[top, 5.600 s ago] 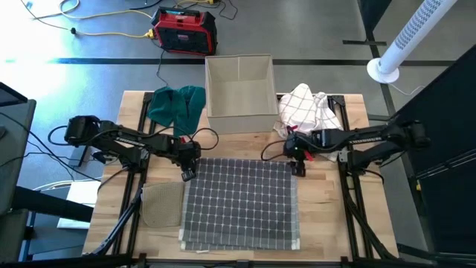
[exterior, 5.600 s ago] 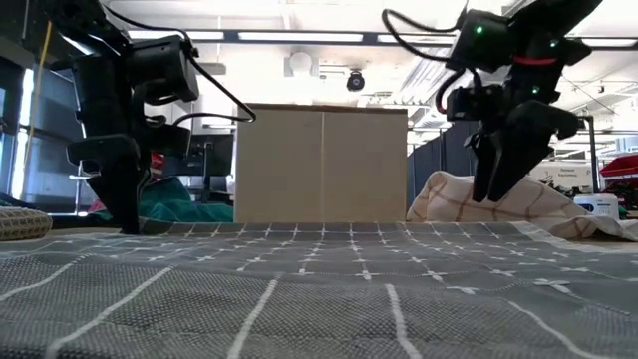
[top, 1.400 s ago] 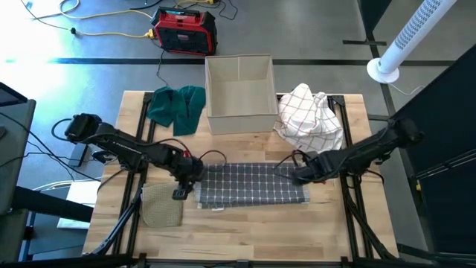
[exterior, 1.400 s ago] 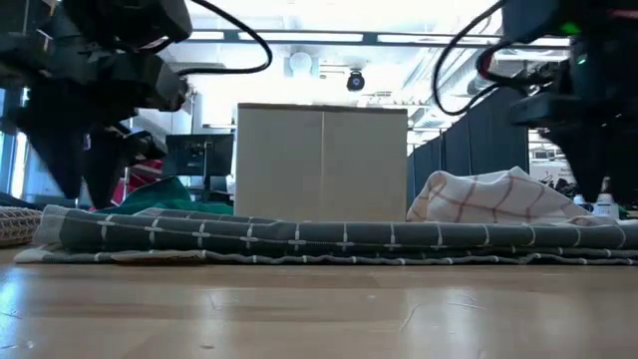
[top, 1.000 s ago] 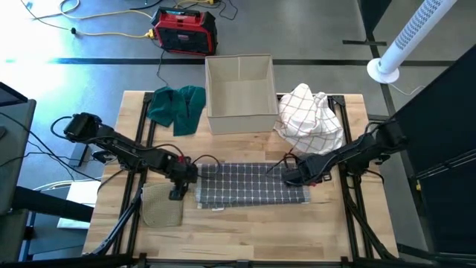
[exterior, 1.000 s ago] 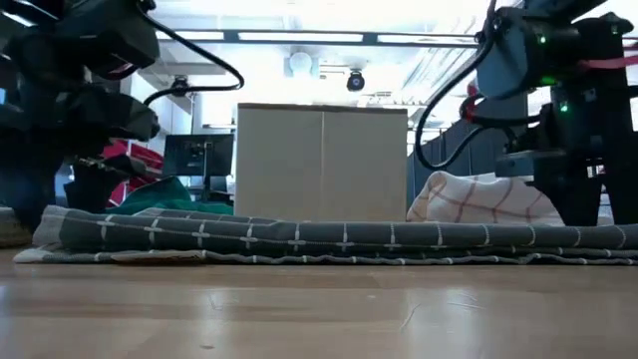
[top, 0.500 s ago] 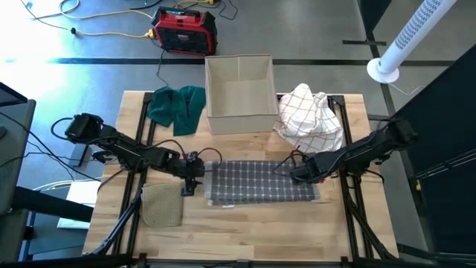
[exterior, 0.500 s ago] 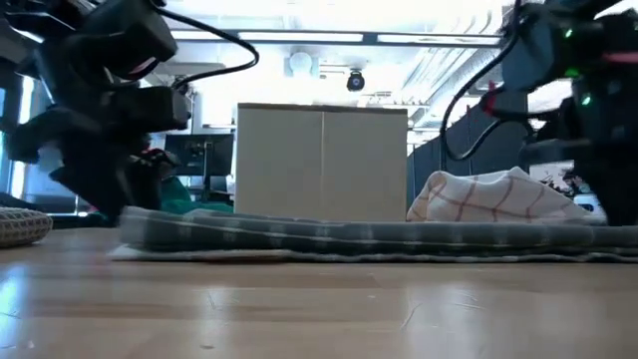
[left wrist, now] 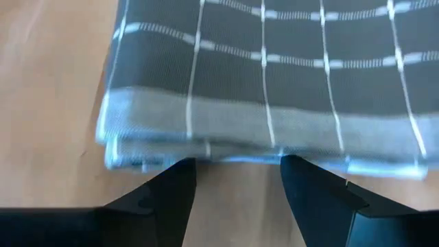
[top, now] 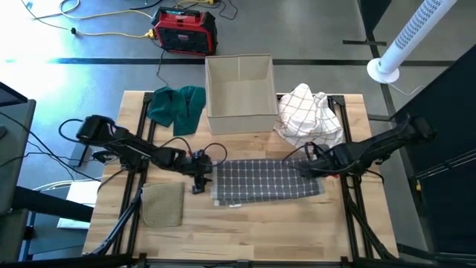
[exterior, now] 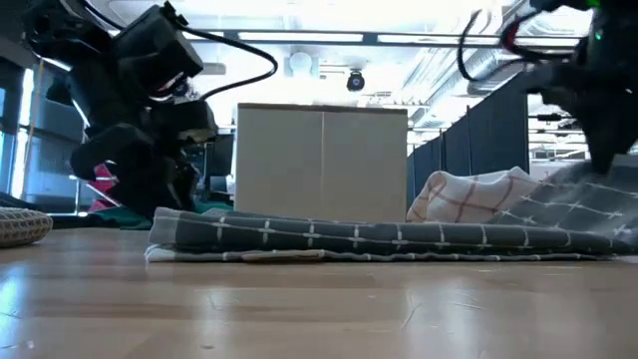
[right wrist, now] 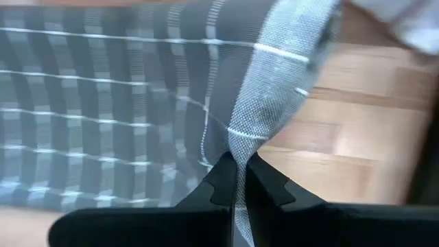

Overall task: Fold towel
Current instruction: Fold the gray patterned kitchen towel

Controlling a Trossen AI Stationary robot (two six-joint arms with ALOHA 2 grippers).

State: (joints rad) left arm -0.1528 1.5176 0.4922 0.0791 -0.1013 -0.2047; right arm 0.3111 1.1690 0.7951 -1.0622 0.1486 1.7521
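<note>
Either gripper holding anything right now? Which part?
Right gripper pinches the grey checked towel at its right edge, lifting it. Left gripper is open, holding nothing.

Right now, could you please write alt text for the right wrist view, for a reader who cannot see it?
The right gripper pinches an edge of the grey grid-patterned towel, lifting that edge off the wooden table. The rest of the towel spreads flat beyond the fingers.

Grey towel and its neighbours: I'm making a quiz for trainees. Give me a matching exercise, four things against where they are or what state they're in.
Things:
1 grey towel
2 green cloth
3 left gripper
4 right gripper

States:
A open, at the towel's edge
B shut on a towel end
C folded, mid-table
D crumpled, left of the box

Pairs: 1-C, 2-D, 3-A, 4-B
</note>
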